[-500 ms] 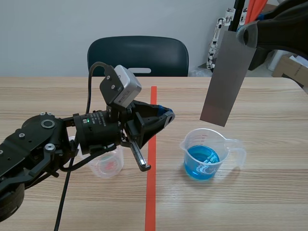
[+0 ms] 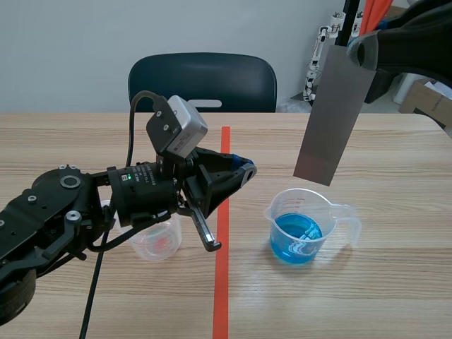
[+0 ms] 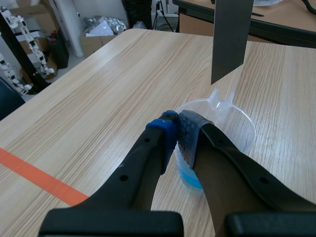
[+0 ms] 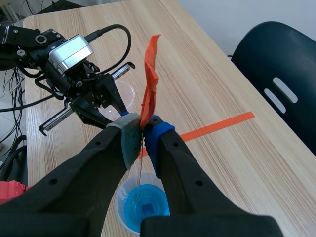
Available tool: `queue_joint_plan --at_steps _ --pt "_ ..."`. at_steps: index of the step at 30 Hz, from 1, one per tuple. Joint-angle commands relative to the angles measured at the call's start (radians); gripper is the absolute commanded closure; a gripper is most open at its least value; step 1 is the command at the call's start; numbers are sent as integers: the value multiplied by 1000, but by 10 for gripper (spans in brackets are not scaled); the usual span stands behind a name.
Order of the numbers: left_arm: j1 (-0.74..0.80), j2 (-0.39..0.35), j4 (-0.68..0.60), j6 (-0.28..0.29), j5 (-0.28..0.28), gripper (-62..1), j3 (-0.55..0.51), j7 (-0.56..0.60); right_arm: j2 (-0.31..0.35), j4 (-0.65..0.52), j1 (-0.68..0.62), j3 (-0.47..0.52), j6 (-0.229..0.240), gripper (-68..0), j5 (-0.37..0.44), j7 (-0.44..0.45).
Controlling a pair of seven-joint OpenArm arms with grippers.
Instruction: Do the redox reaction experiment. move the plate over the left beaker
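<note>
The plate (image 2: 333,116) is hanging tilted at the upper right of the frame, with the right hand (image 4: 144,131) pinching its top end. Its lower edge is sitting above the blue-liquid beaker (image 2: 300,229) at lower centre-right, not touching it. The left beaker (image 2: 157,244), showing a reddish tint at its bottom, is standing at lower left on the worktop (image 2: 395,282), partly hiding behind the left arm and well apart from the plate. The left hand (image 3: 177,126) is hovering between the two beakers, fingers pressed together, gripping nothing. A dark chair (image 2: 203,81) is sitting behind the worktop, top centre.
</note>
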State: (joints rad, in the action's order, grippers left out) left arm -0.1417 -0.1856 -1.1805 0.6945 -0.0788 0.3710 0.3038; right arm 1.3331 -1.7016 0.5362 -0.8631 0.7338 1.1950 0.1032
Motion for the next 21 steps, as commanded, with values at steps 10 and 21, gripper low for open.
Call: queue_joint_plan --at_steps 10,21 --pt "53 -42 -73 2 101 -31 -32 19 15 -1 12 27 12 -6 18 15" --pt "277 -142 -294 2 134 -31 -162 21 -67 -2 12 27 12 -6 17 -49"
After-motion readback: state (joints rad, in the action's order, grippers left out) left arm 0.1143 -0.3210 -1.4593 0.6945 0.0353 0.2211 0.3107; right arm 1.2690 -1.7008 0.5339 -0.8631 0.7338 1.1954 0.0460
